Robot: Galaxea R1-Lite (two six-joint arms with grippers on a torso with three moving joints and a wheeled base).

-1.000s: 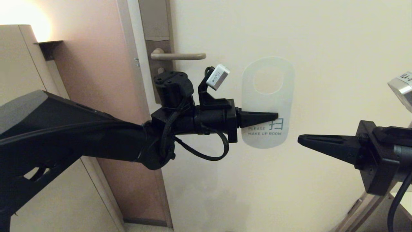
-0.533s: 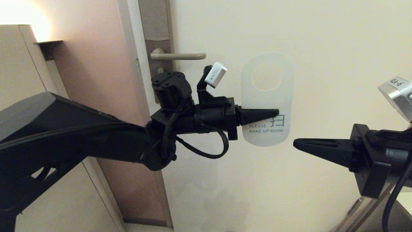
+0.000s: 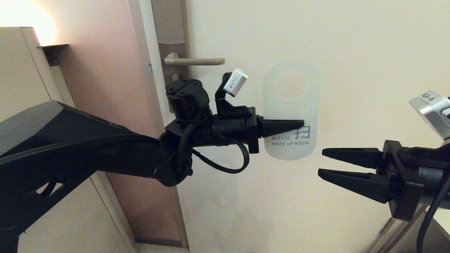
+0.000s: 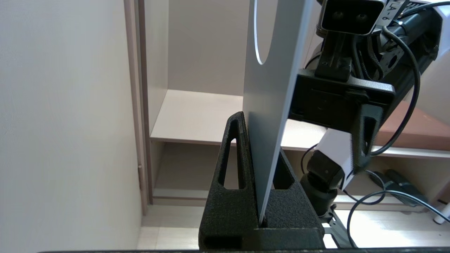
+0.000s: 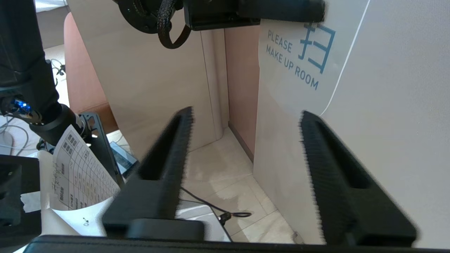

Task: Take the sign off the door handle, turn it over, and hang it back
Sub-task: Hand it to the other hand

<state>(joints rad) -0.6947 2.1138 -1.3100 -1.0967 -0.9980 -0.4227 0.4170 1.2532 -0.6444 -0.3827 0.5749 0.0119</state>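
The sign [image 3: 291, 105] is off the door handle [image 3: 195, 61] and hangs upright in front of the door, right of the handle. Its white side reads "PLEASE MAKE UP ROOM" with a teal character; the hole is at the top. My left gripper [image 3: 299, 123] is shut on the sign, pinching its lower part from the left; the left wrist view shows the sign [image 4: 270, 105] edge-on between the fingers. My right gripper [image 3: 321, 161] is open and empty, just right of and below the sign's bottom edge. In the right wrist view the sign [image 5: 299, 59] is ahead of that gripper [image 5: 246, 116].
The cream door [image 3: 351, 52] fills the background, with the brown backplate [image 3: 172, 38] at its left edge. A pink-brown wall [image 3: 102, 88] and a beige cabinet [image 3: 21, 70] stand at the left.
My right gripper has opened; it was shut before. It shifted slightly left and down. The sign held still in the left gripper.
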